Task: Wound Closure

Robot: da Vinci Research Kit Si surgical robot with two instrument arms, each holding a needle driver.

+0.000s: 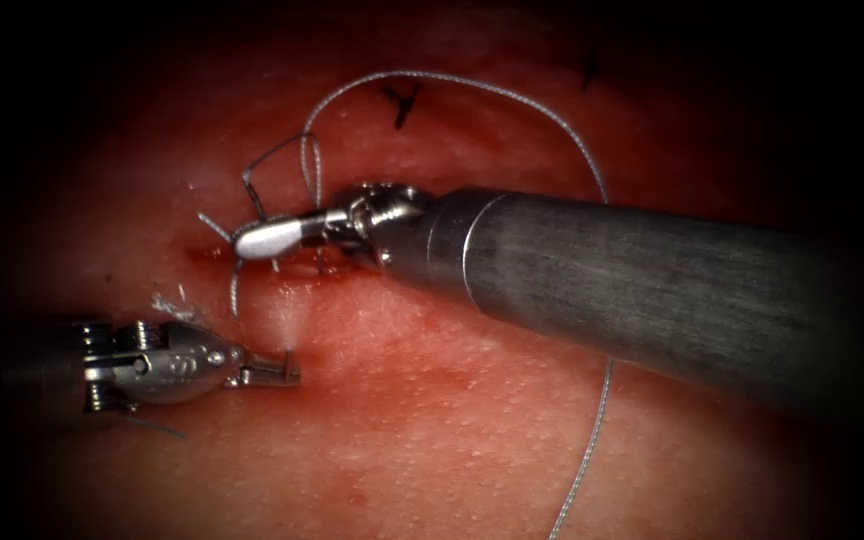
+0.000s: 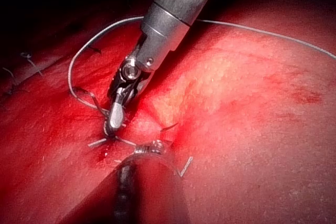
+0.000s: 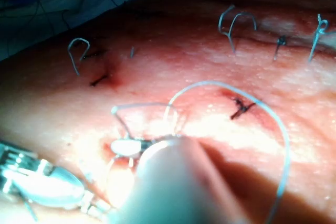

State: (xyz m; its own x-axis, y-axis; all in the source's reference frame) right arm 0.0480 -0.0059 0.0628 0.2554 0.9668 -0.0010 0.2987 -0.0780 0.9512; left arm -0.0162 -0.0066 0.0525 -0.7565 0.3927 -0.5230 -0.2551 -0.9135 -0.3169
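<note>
My right tool [image 1: 264, 238] lies across the cut [image 1: 302, 270] in the tissue [image 1: 432, 430], jaws shut on the thread at the stitch. Thread [image 1: 512, 95] coils round the jaws, arcs over the shaft and trails off toward the front. Two short thread ends [image 1: 216, 227] stick out beside the jaw tips. My left tool [image 1: 277, 372] rests low on the left side of the cut, jaws shut, apart from the right tool; I cannot tell if anything is between them. The left wrist view has the right tool [image 2: 115, 116] pointing at the stitch and the left tool [image 2: 152, 148] just below it.
Two dark finished stitches [image 1: 402, 102] [image 1: 588, 72] sit farther along the cut. Cut thread tails [image 3: 236, 24] stand up from other stitches. Red fluid wets the tissue around the cut. The right shaft [image 1: 632, 280] covers much of the right side.
</note>
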